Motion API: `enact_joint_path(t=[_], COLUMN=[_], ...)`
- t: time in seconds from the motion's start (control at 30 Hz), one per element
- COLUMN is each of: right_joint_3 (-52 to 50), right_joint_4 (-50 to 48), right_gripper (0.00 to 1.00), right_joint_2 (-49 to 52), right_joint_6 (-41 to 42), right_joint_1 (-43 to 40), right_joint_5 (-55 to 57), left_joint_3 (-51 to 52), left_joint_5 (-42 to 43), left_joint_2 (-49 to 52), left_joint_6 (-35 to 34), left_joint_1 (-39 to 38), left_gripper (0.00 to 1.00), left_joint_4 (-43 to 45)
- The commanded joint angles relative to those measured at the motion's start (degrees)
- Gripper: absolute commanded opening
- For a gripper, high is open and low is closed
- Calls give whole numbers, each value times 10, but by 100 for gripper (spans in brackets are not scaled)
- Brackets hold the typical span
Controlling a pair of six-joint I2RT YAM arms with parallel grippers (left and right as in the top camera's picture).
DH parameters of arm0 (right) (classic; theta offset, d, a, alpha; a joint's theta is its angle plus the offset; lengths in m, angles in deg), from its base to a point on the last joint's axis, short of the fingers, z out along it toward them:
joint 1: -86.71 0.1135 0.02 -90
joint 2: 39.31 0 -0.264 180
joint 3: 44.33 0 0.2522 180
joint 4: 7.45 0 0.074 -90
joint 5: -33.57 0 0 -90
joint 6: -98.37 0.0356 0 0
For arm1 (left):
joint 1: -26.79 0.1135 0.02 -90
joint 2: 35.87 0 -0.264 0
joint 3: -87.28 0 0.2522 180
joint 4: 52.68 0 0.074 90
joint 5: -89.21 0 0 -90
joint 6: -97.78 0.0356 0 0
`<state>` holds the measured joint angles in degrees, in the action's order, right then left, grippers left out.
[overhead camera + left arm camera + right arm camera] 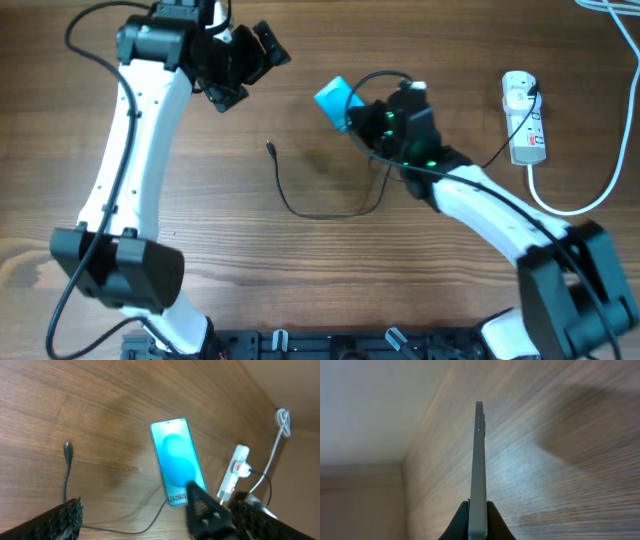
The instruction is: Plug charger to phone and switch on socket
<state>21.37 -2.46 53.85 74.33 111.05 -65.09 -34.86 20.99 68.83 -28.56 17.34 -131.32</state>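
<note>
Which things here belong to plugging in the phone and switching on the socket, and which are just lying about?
Job:
- cyan-screened rectangular smartphone, clamped in right gripper
- thin black charger cable
- white power strip with red switch

Just there:
- thick white cord feeding the strip
- wooden table

Nothing can be read with certainty. The phone [175, 455] carries one short row of dark characters across the end of its cyan screen that lies toward the camera in the left wrist view; they are too blurred to spell out. The socket [524, 118], well to the right of the phone in the overhead view, shows tiny red and dark marks, too small to read.
</note>
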Motion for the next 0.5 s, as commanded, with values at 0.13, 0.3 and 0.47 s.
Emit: enact_joint_path(t=[0.13,0.3,0.47], right_joint_3=[11,10,9], right_joint_4=[5,5,2], right_gripper=[5,4,4], right_joint_2=[-67,-67,-65], right_joint_6=[-57,-40,3], right_joint_1=[-57,-57,-57], right_joint_5=[-99,-117,-130], left_joint_3=[302,509,681], left_joint_5=[21,63,101], left_joint_2=[-160,-263,-307], left_joint_6=[5,-71,-190], left_joint_1=[-13,-12,-13], left_gripper=[100,100,100], left_joint_4=[215,423,692])
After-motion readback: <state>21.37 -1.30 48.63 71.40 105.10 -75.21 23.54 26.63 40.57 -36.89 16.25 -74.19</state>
